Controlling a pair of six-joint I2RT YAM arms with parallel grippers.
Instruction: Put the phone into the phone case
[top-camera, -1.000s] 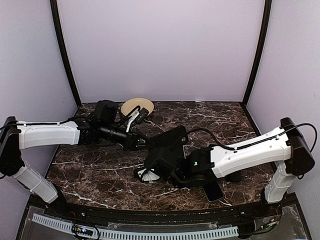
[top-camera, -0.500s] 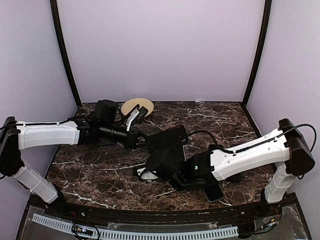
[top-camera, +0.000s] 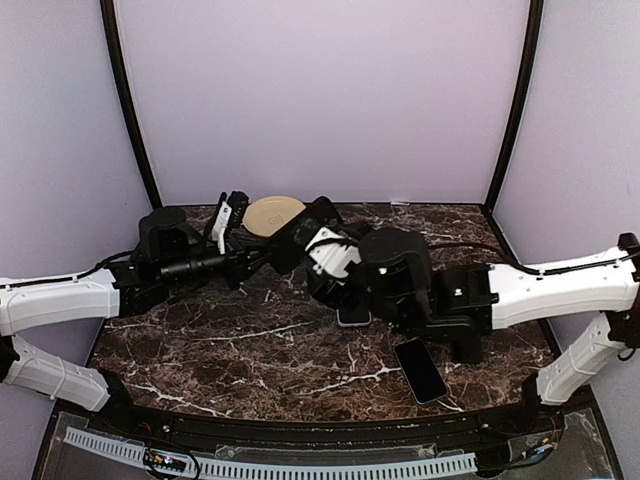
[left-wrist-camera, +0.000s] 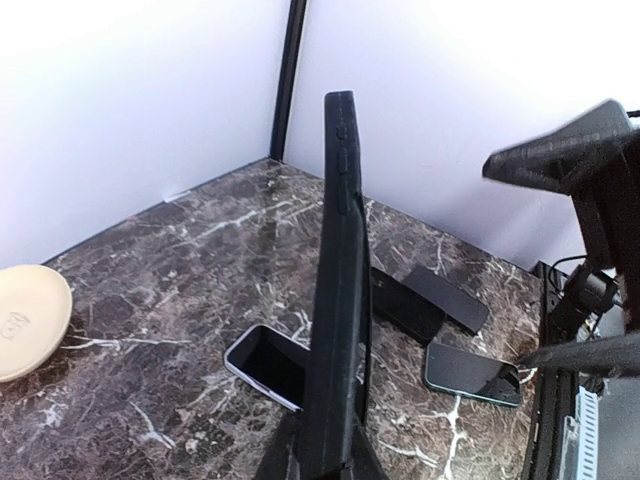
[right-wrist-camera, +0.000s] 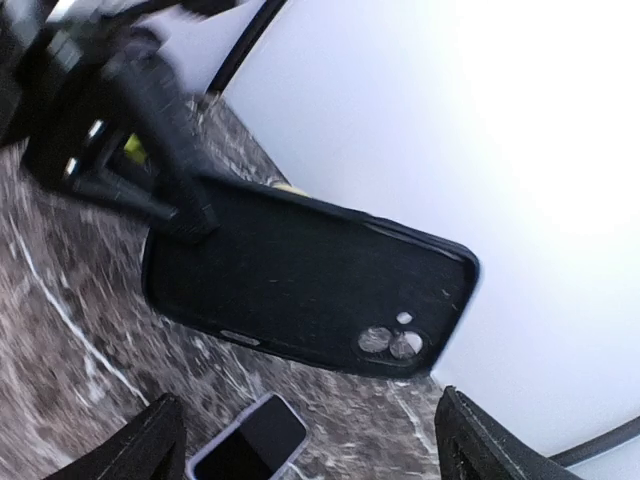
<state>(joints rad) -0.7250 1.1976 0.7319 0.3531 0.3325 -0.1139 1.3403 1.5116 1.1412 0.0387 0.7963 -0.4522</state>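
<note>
Left wrist view: phone case (left-wrist-camera: 340, 290) edge-on, upright; spare dark handset (left-wrist-camera: 472, 372) beyond.
Right wrist view: case back, lens holes facing camera.
Left gripper (left-wrist-camera: 324, 460): clamped on case end.
Right gripper (right-wrist-camera: 310, 445): spread wide, empty.
Phone (top-camera: 352, 317): pale-rimmed, flat on table (top-camera: 200, 340) beneath lifted case; right arm (top-camera: 560, 285) partly covering it.
Nearby: beige disc (top-camera: 275, 213) by back wall.

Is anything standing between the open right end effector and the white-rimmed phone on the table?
Nothing visible does. In the right wrist view the phone lies uncovered below the open right end effector. The case, clamped by the left end effector, hangs higher, seemingly off that path.
</note>
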